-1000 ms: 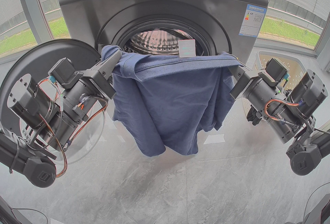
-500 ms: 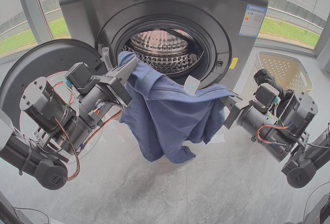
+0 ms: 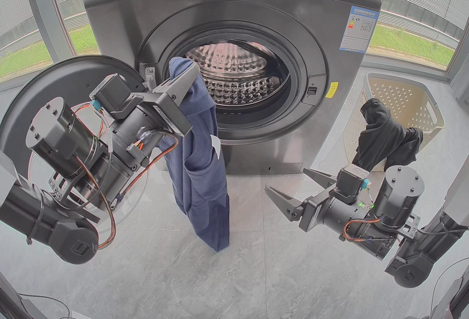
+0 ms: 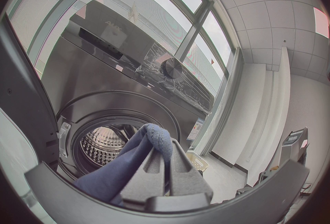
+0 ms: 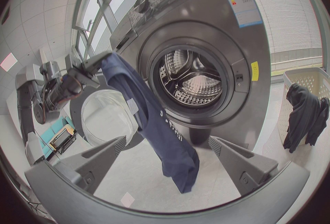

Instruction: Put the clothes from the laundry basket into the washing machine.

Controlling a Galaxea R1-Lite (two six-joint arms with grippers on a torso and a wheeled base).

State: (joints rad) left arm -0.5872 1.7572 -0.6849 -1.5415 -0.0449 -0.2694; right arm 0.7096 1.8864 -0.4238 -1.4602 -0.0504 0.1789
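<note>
Navy shirt (image 3: 200, 173) hangs from your left gripper (image 3: 188, 74), fingers clamped on its top fold, at left edge of washer (image 3: 273, 12) opening. Shirt dangles toward floor, outside drum (image 3: 234, 75); drum interior shows bare steel. Door (image 3: 58, 85) swung open at left. Your right gripper (image 3: 286, 179) low, jaws spread wide, apart from shirt. Basket (image 3: 420, 100) right of washer; black garment (image 3: 386, 136) draped over its front rim, hanging outside.
</note>
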